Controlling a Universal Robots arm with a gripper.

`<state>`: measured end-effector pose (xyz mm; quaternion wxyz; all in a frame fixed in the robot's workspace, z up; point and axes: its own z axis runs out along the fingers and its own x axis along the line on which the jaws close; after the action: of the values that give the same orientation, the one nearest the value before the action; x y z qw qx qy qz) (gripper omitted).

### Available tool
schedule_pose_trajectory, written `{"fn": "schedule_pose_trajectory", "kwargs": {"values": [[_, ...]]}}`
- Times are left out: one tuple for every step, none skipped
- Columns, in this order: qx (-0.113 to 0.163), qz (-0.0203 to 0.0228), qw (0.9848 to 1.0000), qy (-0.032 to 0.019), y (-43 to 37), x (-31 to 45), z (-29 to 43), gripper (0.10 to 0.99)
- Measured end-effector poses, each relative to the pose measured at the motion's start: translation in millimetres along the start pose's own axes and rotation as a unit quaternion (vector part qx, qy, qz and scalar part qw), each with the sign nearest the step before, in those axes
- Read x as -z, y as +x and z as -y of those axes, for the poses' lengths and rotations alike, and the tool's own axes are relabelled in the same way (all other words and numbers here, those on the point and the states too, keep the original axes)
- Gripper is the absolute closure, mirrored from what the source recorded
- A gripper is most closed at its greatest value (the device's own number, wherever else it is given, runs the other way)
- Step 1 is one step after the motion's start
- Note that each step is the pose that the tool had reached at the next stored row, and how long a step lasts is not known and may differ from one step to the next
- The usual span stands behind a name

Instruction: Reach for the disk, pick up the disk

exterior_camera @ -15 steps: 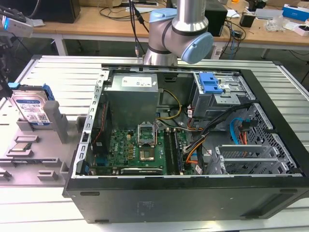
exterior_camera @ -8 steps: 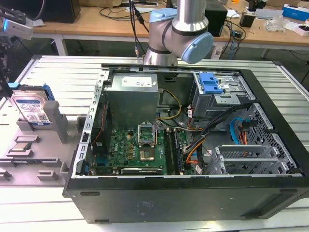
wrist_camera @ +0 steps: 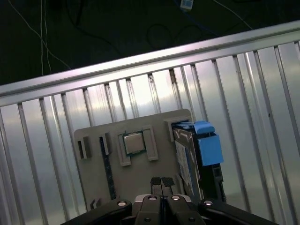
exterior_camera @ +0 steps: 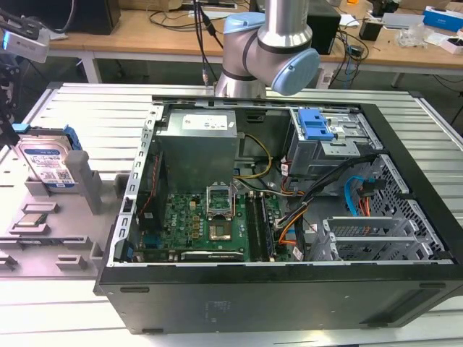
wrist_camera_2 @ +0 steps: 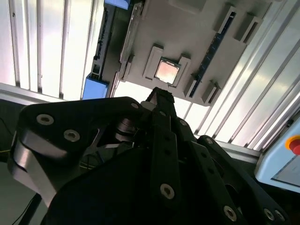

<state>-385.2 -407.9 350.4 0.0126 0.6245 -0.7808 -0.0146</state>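
The disk is a silver hard drive with a white-and-blue label and a blue bracket. It stands on edge in a grey holder at the exterior view's left, outside the computer case. My gripper hangs at that view's far left edge, just beside and above the disk. In the first wrist view the fingertips are pressed together with nothing between them, over the holder plate and next to the disk and its blue bracket. The gripper and the bracket also appear in the second wrist view.
A small square processor chip lies in a recess of the grey holder, close to the fingertips. The open black computer case takes up the middle of the ribbed metal table. The arm's base stands behind the case.
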Motion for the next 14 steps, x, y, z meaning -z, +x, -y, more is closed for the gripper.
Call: {"fn": "schedule_pose_trajectory", "kwargs": {"values": [[0.000,0.0000,1.0000,0.0000,0.0,0.0,0.0,0.980],[0.000,0.0000,1.0000,0.0000,0.0,0.0,0.0,0.980],[0.000,0.0000,1.0000,0.0000,0.0,0.0,0.0,0.980],[0.000,0.0000,1.0000,0.0000,0.0,0.0,0.0,0.980],[0.000,0.0000,1.0000,0.0000,0.0,0.0,0.0,0.980],[0.000,0.0000,1.0000,0.0000,0.0,0.0,0.0,0.980],[0.000,0.0000,1.0000,0.0000,0.0,0.0,0.0,0.973],[0.000,0.0000,1.0000,0.0000,0.0,0.0,0.0,0.918],[-0.001,0.0000,1.0000,0.0000,0.0,0.0,0.0,0.918],[-0.001,0.0000,1.0000,0.0000,0.0,0.0,0.0,0.788],[-0.001,0.0000,1.0000,0.0000,0.0,0.0,0.0,0.729],[-0.001,0.0000,1.0000,0.0000,0.0,0.0,0.0,0.667],[-0.001,0.0000,1.0000,0.0000,0.0,0.0,0.0,0.667],[-0.001,0.0000,1.0000,0.0000,0.0,0.0,0.0,0.604]]}}
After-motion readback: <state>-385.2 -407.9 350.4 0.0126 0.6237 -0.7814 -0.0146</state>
